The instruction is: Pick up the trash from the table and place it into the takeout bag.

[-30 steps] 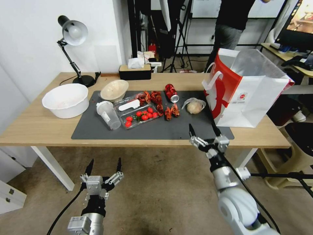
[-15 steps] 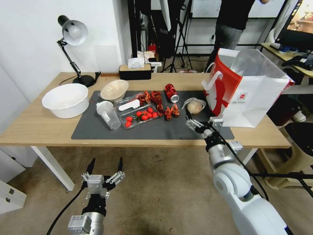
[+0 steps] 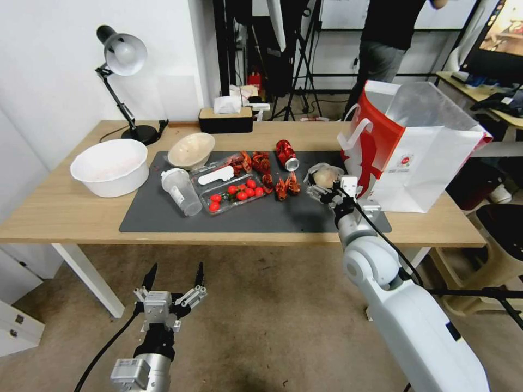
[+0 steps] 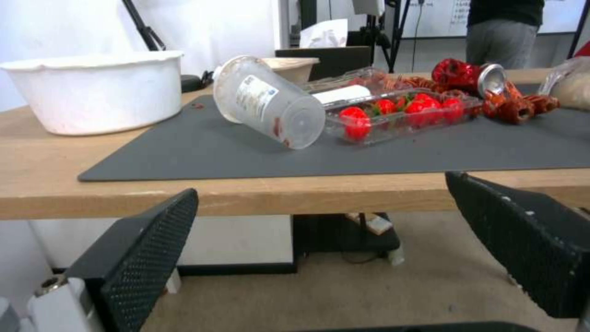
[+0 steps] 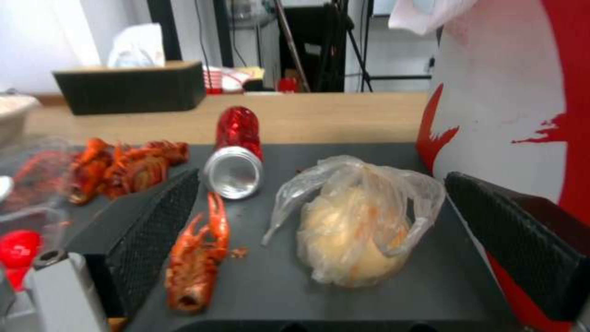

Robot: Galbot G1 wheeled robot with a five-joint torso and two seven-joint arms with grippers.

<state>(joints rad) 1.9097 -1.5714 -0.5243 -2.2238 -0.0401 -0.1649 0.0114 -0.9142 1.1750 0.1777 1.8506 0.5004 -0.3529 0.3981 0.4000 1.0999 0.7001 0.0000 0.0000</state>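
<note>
Clear plastic bag [image 5: 359, 226] lies between the right tool's [image 3: 330, 190] wide-open, empty fingers — grasp step; next, closing gently. Left tool [image 3: 173, 284] hangs open, idle.

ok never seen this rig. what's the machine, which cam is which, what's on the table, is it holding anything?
It is a wheeled robot with two arms, each ending in a claw. One picture comes from its head, looking down at the table; the other two come from cameras on each wrist.

On the dark mat lie a beige bowl, a clear plastic cup on its side, a tray of tomatoes, crayfish shells, a red drink can and a clear plastic bag with beige lump. A large white bowl sits off the mat. The takeout bag stands at the right end.

Nothing is held. The right claw is open, its fingers either side of the lump bag. The left claw hangs open below the table edge.
</note>
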